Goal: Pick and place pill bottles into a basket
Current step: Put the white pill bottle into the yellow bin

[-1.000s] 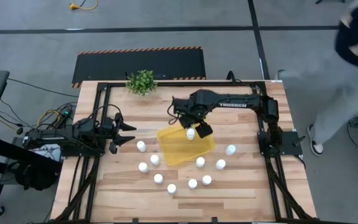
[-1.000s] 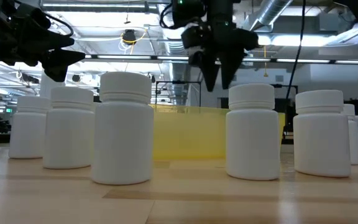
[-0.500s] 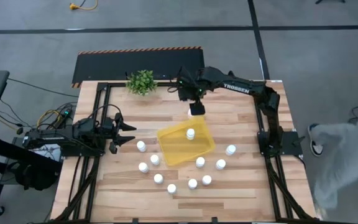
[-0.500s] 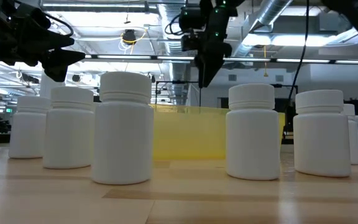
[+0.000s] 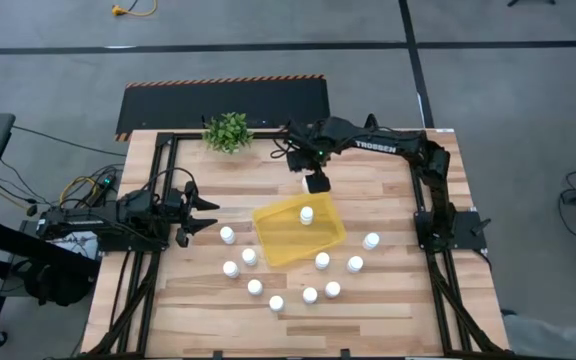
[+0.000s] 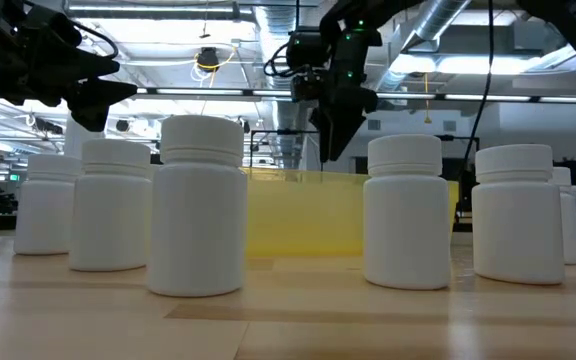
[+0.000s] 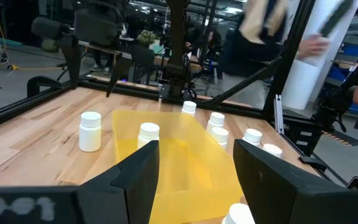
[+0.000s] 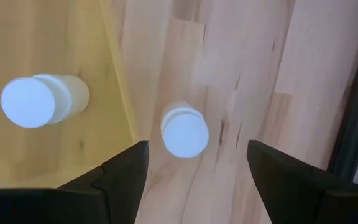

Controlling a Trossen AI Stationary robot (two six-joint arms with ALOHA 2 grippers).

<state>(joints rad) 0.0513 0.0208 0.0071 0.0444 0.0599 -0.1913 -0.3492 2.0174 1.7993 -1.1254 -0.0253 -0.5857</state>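
Pill bottles, small white plastic cylinders: one (image 5: 307, 215) now stands inside the shallow yellow plastic basket (image 5: 286, 238) at frame centre. Right gripper (image 5: 316, 182) has moved aside, above another bottle just outside the basket, jaws spread, empty. Left gripper (image 5: 204, 214) waits centre-left, jaws half open.

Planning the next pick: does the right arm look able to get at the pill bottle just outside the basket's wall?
Probably yes. The right claw hangs open above that pill bottle, which stands upright beside the yellow basket wall with nothing over it; the wall is close.
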